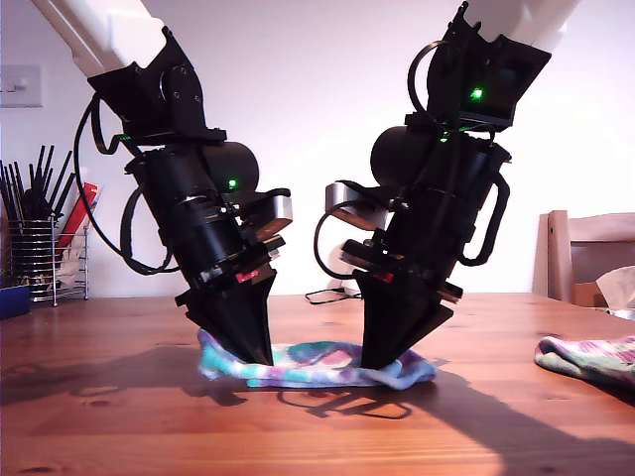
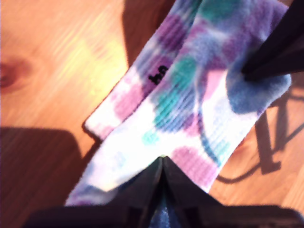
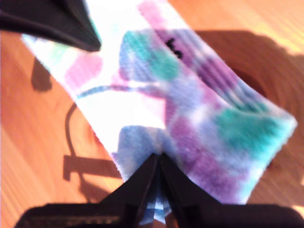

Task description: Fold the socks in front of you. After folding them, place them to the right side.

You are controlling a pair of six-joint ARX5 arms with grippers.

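The soft white tie-dye sock [image 1: 317, 362] with teal and purple blotches lies flat mid-way along the brown wooden table [image 1: 99, 416]. A second such sock [image 1: 590, 355] sits at the exterior view's right edge. The first gripper [image 2: 161, 164] and second gripper [image 3: 158, 159] each have their jaws pressed together, pinching opposite ends of the flat sock. The likely risk is a shallow pinch (only an edge is caught), so the fabric could slip free during lifting and the fold land skewed.

Two socks [image 1: 317, 364] [image 1: 587, 354], two claws [image 1: 256, 355] [image 1: 377, 359].

Home dining room, wooden table [image 1: 119, 416], utensil rack [image 1: 45, 253], chair [image 1: 585, 253]
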